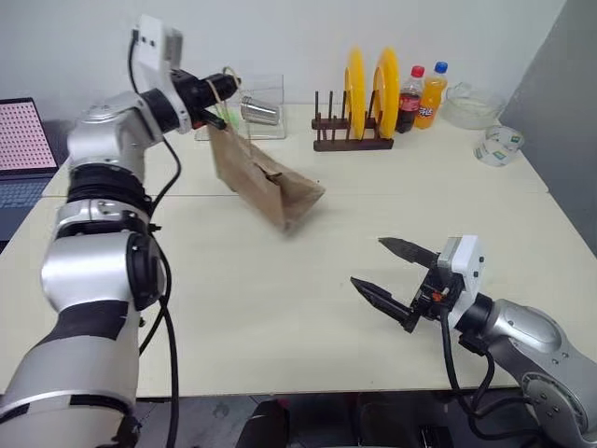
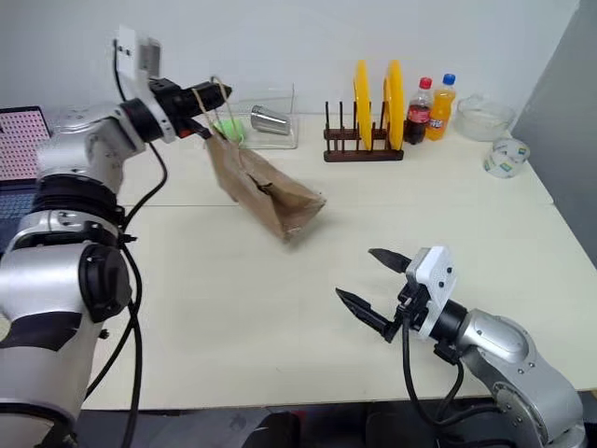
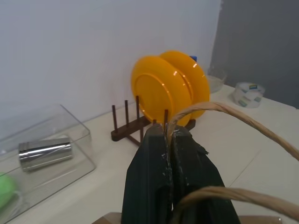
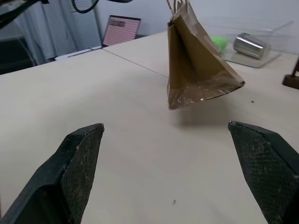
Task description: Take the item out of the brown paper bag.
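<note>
The brown paper bag (image 1: 261,177) hangs tilted over the back left of the table, its top toward my left gripper and its taped bottom (image 4: 205,93) low over the tabletop. My left gripper (image 1: 224,89) is raised and shut on the bag's tan cord handle (image 3: 233,116), pinched between the black fingers (image 3: 154,177). My right gripper (image 1: 368,262) hovers open near the table's front right, well short of the bag, with nothing between its fingers (image 4: 79,158). The item is in plain view.
A wooden rack with two yellow plates (image 1: 368,93) stands at the back, with a cola bottle (image 1: 409,101), an orange soda bottle (image 1: 431,93) and a glass bowl (image 1: 471,105) beside it. A tape roll (image 1: 499,145) lies far right. A clear tray holds a metal cup (image 1: 261,114) and a green ball (image 2: 229,129). A laptop (image 1: 23,149) sits far left.
</note>
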Controlling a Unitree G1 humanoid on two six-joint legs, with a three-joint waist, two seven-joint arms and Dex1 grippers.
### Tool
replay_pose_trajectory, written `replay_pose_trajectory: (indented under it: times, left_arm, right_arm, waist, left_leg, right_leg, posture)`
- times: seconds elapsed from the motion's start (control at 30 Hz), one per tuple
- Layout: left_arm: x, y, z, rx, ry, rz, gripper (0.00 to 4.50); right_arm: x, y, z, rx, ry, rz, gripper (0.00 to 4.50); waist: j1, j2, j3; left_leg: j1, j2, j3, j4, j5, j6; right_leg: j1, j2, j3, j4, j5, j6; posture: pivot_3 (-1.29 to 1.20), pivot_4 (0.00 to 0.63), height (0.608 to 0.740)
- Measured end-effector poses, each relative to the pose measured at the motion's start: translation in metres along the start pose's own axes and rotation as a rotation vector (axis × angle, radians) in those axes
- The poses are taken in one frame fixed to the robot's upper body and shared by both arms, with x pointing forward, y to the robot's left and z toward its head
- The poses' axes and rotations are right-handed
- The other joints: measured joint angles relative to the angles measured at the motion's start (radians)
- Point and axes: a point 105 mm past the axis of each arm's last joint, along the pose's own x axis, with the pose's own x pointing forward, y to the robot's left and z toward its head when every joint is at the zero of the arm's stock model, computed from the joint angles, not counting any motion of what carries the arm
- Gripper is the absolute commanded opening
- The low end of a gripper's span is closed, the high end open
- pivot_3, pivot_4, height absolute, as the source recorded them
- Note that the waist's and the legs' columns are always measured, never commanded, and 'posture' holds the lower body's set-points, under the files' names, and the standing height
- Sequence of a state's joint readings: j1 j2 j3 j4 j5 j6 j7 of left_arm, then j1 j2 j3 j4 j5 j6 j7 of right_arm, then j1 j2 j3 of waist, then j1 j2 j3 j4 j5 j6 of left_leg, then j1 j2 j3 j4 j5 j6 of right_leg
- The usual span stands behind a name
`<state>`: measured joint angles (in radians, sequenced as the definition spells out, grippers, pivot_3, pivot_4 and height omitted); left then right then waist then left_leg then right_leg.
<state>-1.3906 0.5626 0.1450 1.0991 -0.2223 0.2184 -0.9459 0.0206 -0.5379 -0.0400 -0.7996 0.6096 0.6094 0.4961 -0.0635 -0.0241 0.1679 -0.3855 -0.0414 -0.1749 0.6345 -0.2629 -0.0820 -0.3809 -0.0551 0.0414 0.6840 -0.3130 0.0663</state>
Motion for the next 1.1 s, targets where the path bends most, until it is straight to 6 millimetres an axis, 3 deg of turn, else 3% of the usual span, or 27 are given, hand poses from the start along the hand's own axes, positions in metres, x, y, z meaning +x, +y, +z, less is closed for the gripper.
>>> replay_pose_trajectory:
  times: [0.23, 0.5, 0.9, 1.1]
  left_arm:
    - [0.043, -0.037, 0.005, -0.046, -0.016, -0.066, 0.04]
    - [0.065, -0.061, 0.008, -0.074, -0.015, -0.110, 0.04]
    - [0.071, -0.058, -0.003, -0.052, 0.043, -0.021, 0.04]
    - [0.070, -0.060, -0.018, -0.070, 0.120, -0.023, 0.04]
  right_arm:
    - [-0.005, -0.009, -0.002, 0.014, 0.029, -0.109, 4.50]
    - [-0.008, -0.007, -0.003, 0.016, 0.035, -0.134, 4.50]
    - [-0.013, -0.009, -0.009, 0.032, 0.060, -0.166, 4.50]
    - [-0.013, -0.009, -0.010, 0.033, 0.061, -0.171, 4.50]
  waist:
    - [0.004, -0.001, 0.001]
    - [0.003, -0.001, 0.001]
    - [0.003, -0.002, 0.001]
    - [0.003, -0.002, 0.001]
  left_leg:
    - [-0.001, -0.001, 0.000, 0.002, 0.000, 0.000]
    - [-0.001, -0.001, 0.000, 0.005, 0.000, 0.000]
    - [-0.001, -0.001, 0.001, 0.007, 0.000, 0.000]
    - [-0.001, -0.001, 0.001, 0.008, 0.000, 0.000]
  right_leg:
    - [0.000, 0.000, 0.000, 0.000, 0.000, 0.000]
    - [0.000, 0.000, 0.001, 0.003, 0.000, 0.000]
    - [-0.001, 0.000, 0.001, 0.006, 0.000, 0.000]
    - [-0.001, 0.000, 0.001, 0.007, 0.000, 0.000]
  posture:
    - [0.00, 0.150, 0.740]
    - [0.00, 0.150, 0.740]
    - [0.00, 0.150, 0.740]
    - [0.00, 0.150, 0.740]
